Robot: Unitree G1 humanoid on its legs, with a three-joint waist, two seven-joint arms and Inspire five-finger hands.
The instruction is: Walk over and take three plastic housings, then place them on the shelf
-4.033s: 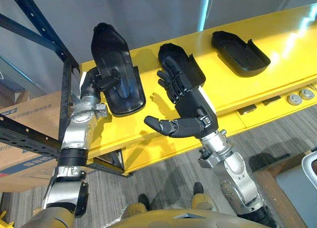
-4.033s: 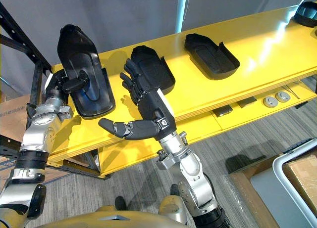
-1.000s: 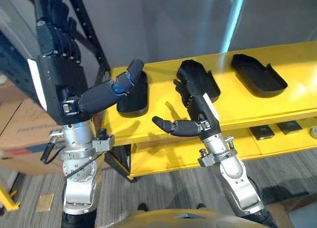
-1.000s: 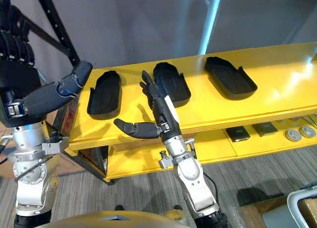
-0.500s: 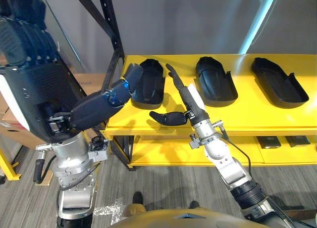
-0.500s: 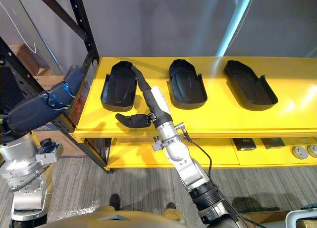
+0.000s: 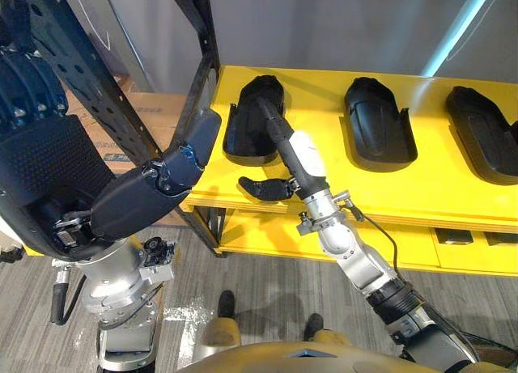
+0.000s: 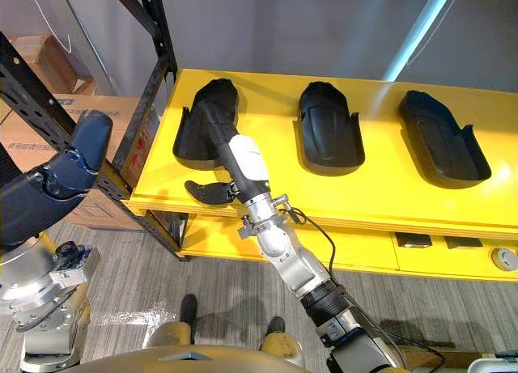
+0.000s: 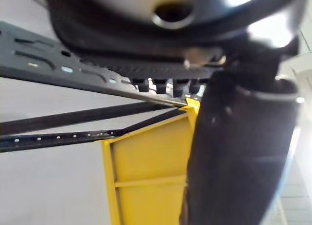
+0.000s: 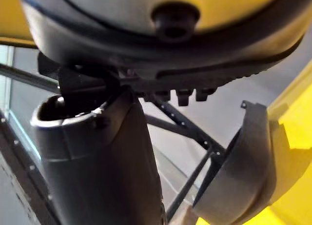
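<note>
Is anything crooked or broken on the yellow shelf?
Nothing stands out. The left housing, middle housing and right housing lie in a row on the yellow shelf, hollow sides up, apart, with no visible damage. The right hand stretches straight-fingered over the left housing; the left hand is open, holding nothing.

Set in a row on the top board of the shelf (image 7: 441, 191), well apart from one another: the left housing (image 7: 241, 134) near the shelf's left end, the middle housing (image 7: 379, 130) to its right, the right housing (image 7: 486, 142) farther right. A rack upright (image 7: 202, 82) stands at the shelf's left corner, with a cardboard box (image 7: 150, 114) beyond it to the left. Small parts (image 8: 413, 240) lie on the lower board, toward the right. The right robot hand (image 7: 301, 156) reaches from the shelf's front edge over the left housing, fingers straight. The left robot hand (image 7: 48, 187) is raised near the camera at far left, before the rack.
</note>
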